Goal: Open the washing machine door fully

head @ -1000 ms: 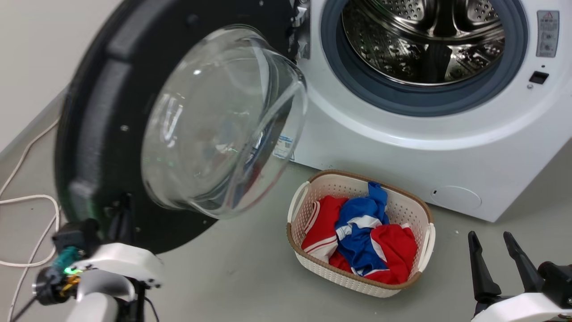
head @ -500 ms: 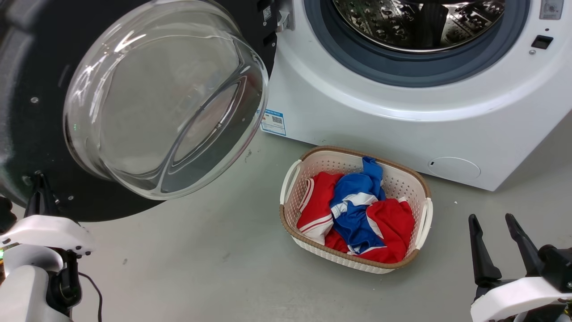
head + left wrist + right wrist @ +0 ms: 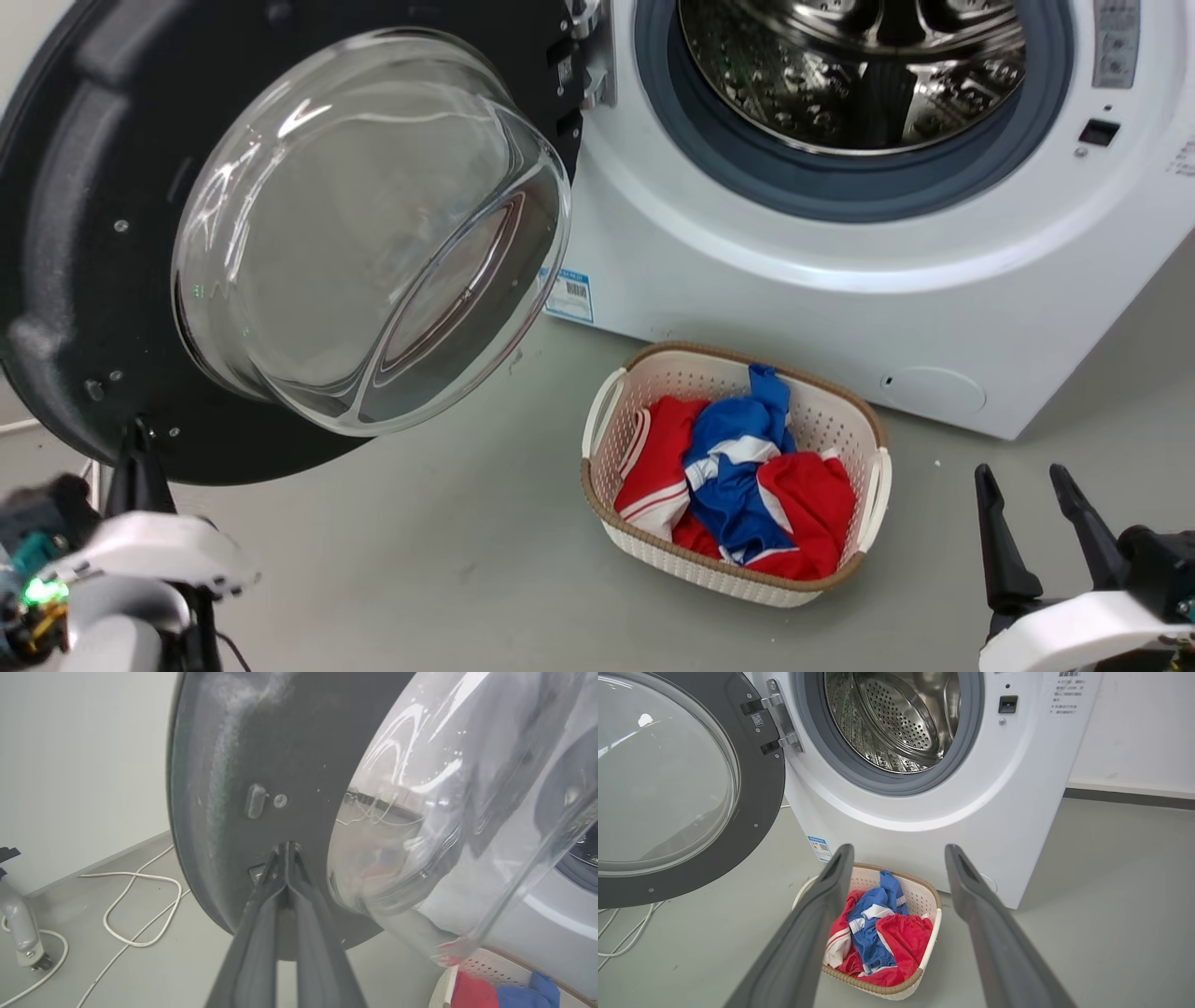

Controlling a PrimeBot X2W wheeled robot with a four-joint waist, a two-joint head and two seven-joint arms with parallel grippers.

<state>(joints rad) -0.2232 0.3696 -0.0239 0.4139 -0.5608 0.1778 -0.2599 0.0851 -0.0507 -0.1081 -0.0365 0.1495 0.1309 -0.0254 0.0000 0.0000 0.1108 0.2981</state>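
Washing machine door [image 3: 289,243] stands swung wide on its hinge [image 3: 583,65], which sits at 12 o'clock in the head view. The black disc fills the 10 o'clock part of that view, upright on edge. Its inner face is turned towards the robot, and the glass bowl [image 3: 467,812] bulges out towards 4 o'clock. The steel drum [image 3: 850,65] lies uncovered at 1 o'clock.

The left gripper [image 3: 286,851] is at 8 o'clock with its fingers pressed together and nothing between them. The tips touch the door's black inner face near the lower rim. The right gripper [image 3: 1020,476], at 4 o'clock, has its fingers spread apart and grasps nothing. It is well away from the door. A basket [image 3: 597,439] of red and blue clothes [image 3: 738,476] sits on the floor near 5 o'clock, in front of the washing machine [image 3: 747,299].
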